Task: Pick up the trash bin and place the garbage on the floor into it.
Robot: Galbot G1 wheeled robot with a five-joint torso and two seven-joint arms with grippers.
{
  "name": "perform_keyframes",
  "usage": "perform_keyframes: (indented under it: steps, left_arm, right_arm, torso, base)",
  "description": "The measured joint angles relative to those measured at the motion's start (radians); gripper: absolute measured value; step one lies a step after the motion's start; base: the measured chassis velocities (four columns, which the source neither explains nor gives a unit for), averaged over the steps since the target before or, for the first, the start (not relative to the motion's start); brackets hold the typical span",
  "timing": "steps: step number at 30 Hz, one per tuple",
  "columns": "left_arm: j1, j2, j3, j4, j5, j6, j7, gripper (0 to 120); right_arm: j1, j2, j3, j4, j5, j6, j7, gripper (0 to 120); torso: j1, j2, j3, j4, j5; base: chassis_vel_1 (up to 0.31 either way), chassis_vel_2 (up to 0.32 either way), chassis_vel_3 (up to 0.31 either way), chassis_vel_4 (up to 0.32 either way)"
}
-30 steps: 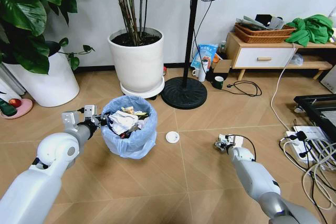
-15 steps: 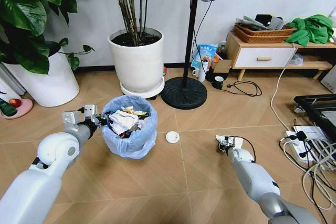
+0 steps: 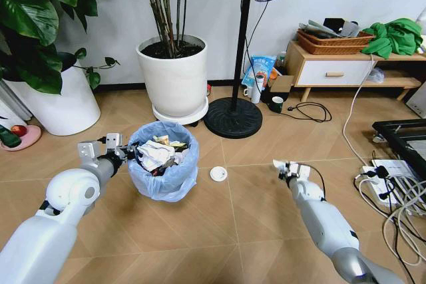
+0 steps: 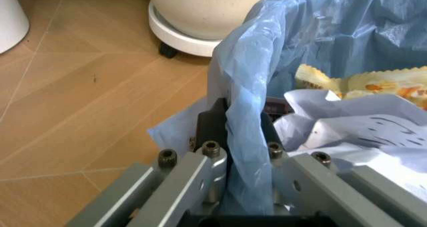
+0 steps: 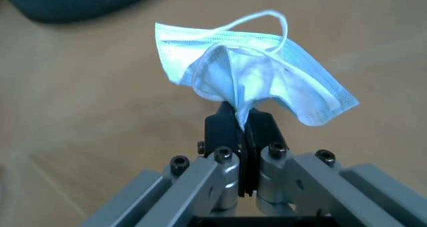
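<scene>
The trash bin [image 3: 163, 167], lined with a light-blue bag [image 4: 320, 32], stands on the chevron wood floor [image 3: 239, 231] and is heaped with paper wads [image 3: 156, 153] and wrappers. My left gripper [image 3: 126, 153] is shut on the bin's near-left rim; in the left wrist view the left gripper [image 4: 243, 132] pinches the bag edge. My right gripper [image 3: 286, 167] hangs above the floor to the right of the bin, shut on a light-blue face mask [image 5: 253, 72] that droops from the right gripper [image 5: 244, 122]. A white disc [image 3: 218, 173] lies on the floor beside the bin.
Behind the bin stand a white plant pot [image 3: 174, 81] and a fan's black base [image 3: 233, 118]. A bigger white pot [image 3: 56, 108] is at the left. Cables and a power strip [image 3: 393, 191] lie at the right, with a low cabinet [image 3: 339, 71] behind them.
My right gripper has risen a little off the floor with the mask in it. The left gripper and the bin have stayed where they were.
</scene>
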Motion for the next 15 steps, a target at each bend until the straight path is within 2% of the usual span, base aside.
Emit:
perform_keyframes:
  steps: [3,5,7,9,10,11,13,15]
  left_arm:
    - [0.0,0.0,0.002,0.003,0.0,0.0,0.0,0]
    - [0.0,0.002,0.005,0.005,0.0,0.0,0.001,0]
    - [0.0,0.002,0.007,0.006,0.0,0.0,0.002,0]
    - [-0.004,0.002,0.013,0.011,0.0,0.0,0.003,0]
    - [-0.004,0.002,0.013,0.011,0.0,0.0,0.003,0]
    - [-0.006,0.001,0.015,0.012,0.001,0.001,0.003,0]
    - [-0.014,-0.006,0.021,0.016,0.002,0.001,0.003,0]
    - [-0.016,-0.007,0.023,0.017,0.002,0.001,0.003,0]
  right_arm:
    - [0.007,-0.01,-0.004,0.076,0.016,-0.016,-0.038,0]
    - [0.008,-0.025,-0.033,0.201,0.053,-0.051,-0.078,0]
    - [0.008,-0.028,-0.042,0.232,0.062,-0.058,-0.083,0]
    - [0.0,-0.041,-0.083,0.378,0.103,-0.096,-0.094,0]
    - [0.0,-0.041,-0.083,0.378,0.103,-0.096,-0.094,0]
    - [-0.002,-0.045,-0.098,0.422,0.118,-0.108,-0.095,0]
    - [-0.004,-0.06,-0.146,0.545,0.17,-0.147,-0.106,0]
    - [-0.004,-0.063,-0.155,0.565,0.178,-0.154,-0.11,0]
  torso:
    - [0.0,0.0,0.0,0.0001,-0.0013]
    - [0.0,0.0,0.0,-0.0001,0.0001]
    - [0.0,0.0,0.0,0.0001,0.0001]
    - [0.0,0.0,0.0,0.0,-0.0012]
    - [0.0,0.0,0.0,0.0,-0.0012]
    - [0.0,0.0,0.0,0.0002,-0.0003]
    - [0.0,0.0,0.0,0.0002,-0.001]
    - [0.0,0.0,0.0,0.0001,-0.001]
  base:
    - [0.0,0.0,0.0,0.0]
    - [0.0,0.0,0.0,0.0]
    - [0.0,0.0,0.0,0.0]
    - [0.0,0.0,0.0,0.0]
    - [0.0,0.0,0.0,0.0]
    - [0.0,0.0,0.0,0.0]
    - [0.0,0.0,0.0,0.0]
    - [0.0,0.0,0.0,0.0]
